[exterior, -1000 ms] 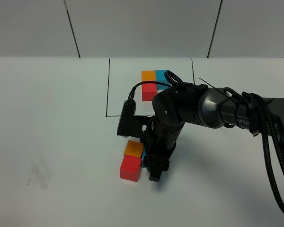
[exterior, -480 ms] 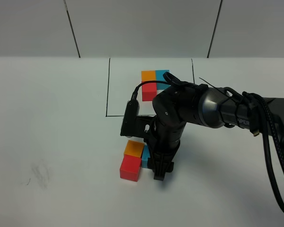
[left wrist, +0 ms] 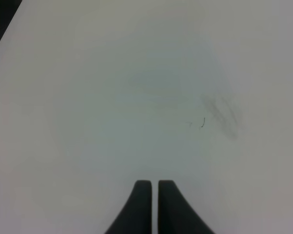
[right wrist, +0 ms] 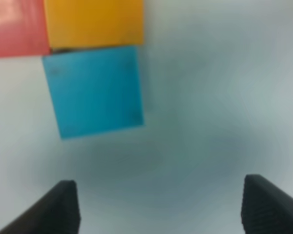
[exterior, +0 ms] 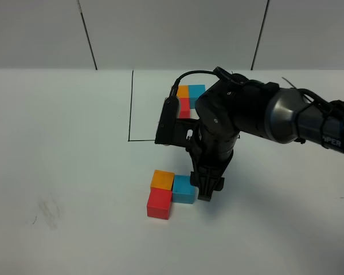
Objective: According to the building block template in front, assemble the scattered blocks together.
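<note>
white bench (exterior: 57, 143) carries red block (exterior: 159, 204), orange block (exterior: 162, 180), blue block (exterior: 184, 189) together; framed template (exterior: 189, 97) behind, possibly smudged left.

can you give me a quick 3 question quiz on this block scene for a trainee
1. True or false: the right gripper is holding the blue cube.
2. Which loose cube touches the red cube's far side? A) blue B) orange C) none
3. Fill in: the left gripper's jaws are ____.

Key
1. False: its jaws stand open beside the blue cube, holding nothing.
2. B: the orange cube sits directly behind the red one; the blue sits to the orange cube's right.
3. Shut, over bare table.
</note>
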`<state>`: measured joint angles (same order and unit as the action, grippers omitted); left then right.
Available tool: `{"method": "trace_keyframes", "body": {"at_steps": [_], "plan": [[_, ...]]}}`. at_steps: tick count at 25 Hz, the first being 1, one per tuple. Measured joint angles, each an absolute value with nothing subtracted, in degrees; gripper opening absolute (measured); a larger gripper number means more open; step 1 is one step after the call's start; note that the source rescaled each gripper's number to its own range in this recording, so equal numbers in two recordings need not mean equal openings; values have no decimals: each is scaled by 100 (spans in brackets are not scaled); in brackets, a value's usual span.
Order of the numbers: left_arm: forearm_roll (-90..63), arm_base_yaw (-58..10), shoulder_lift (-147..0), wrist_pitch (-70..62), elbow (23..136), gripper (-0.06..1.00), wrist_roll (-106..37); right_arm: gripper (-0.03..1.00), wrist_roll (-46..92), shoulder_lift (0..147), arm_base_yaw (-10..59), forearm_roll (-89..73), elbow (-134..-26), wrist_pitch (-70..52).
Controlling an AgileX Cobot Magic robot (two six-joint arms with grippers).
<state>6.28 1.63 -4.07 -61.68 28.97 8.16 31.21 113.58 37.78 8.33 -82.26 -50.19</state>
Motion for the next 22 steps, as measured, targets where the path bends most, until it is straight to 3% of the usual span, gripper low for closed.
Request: {"method": "trace_keyframes", "body": {"at_steps": [8, 12, 15, 19, 22], "plan": [[628, 163, -407, -6168, 2897, 0, 816, 74, 2601, 10280, 3534, 1420, -8226, -5513], [628, 163, -407, -6168, 2897, 0, 816, 67, 2156, 9797, 3506, 1816, -8226, -5896], [628, 163, -407, -6168, 2897, 0, 816, 51, 1889, 9622, 3506, 1918, -8226, -6258], [628, 163, -407, -6168, 2897, 0, 816, 14, 1519, 9566, 3502, 1986, -8226, -6636], [628, 163, -407, -6168, 2897, 0, 816, 3, 1258, 9553, 3438, 1980, -8226, -6753]]}}
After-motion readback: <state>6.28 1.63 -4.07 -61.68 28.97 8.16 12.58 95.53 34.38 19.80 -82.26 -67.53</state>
